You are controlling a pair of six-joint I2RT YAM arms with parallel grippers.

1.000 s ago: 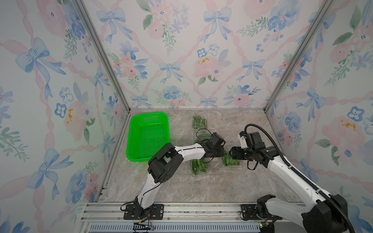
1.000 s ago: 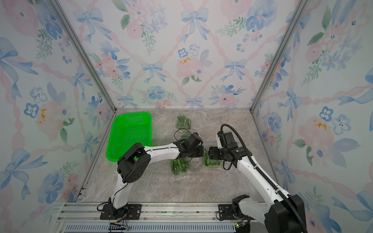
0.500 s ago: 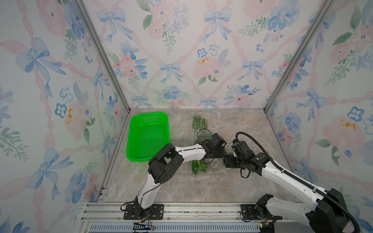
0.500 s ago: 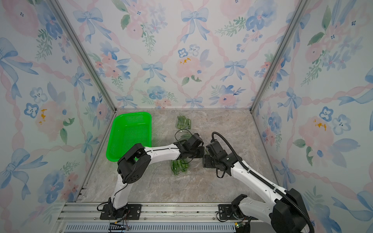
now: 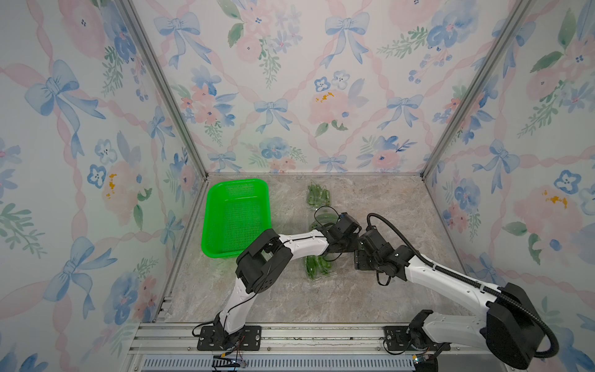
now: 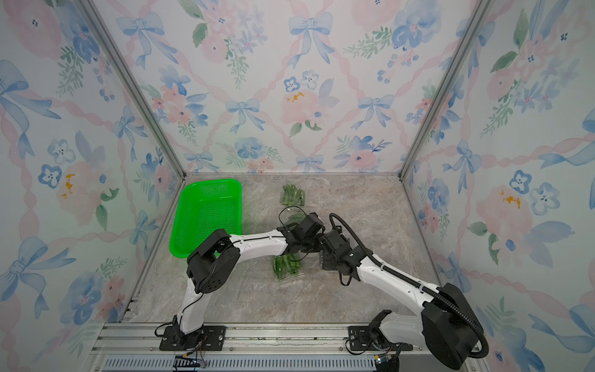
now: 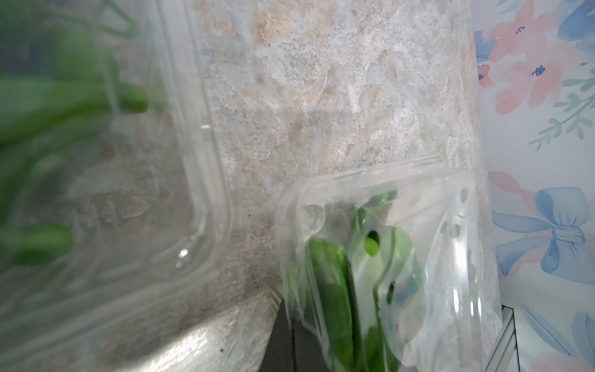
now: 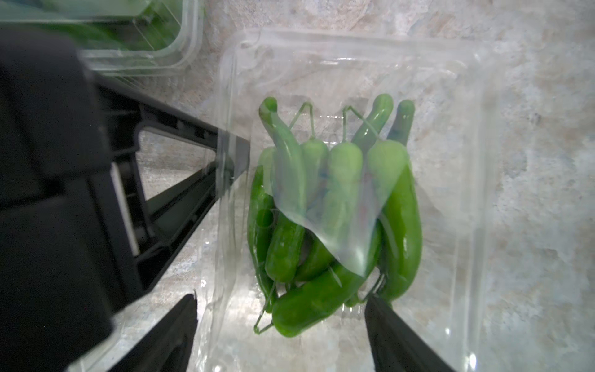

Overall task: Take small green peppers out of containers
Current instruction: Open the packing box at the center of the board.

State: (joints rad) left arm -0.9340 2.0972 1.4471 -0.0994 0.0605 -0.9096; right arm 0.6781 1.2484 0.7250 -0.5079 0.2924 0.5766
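Right wrist view shows us the right gripper [image 8: 286, 328] spread wide over a clear clamshell [image 8: 457, 96] of small green peppers [image 8: 341, 180]. We see the left gripper [image 8: 233, 156] closed at its rim.

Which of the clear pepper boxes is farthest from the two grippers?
The clear box closest to the back wall. The left gripper and right gripper meet at a box nearer the front, with the others close by.

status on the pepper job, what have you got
Left pincer shut at rim of container. Right pincer open above it. Small green peppers not out yet. Clear plastic flap lies over them.
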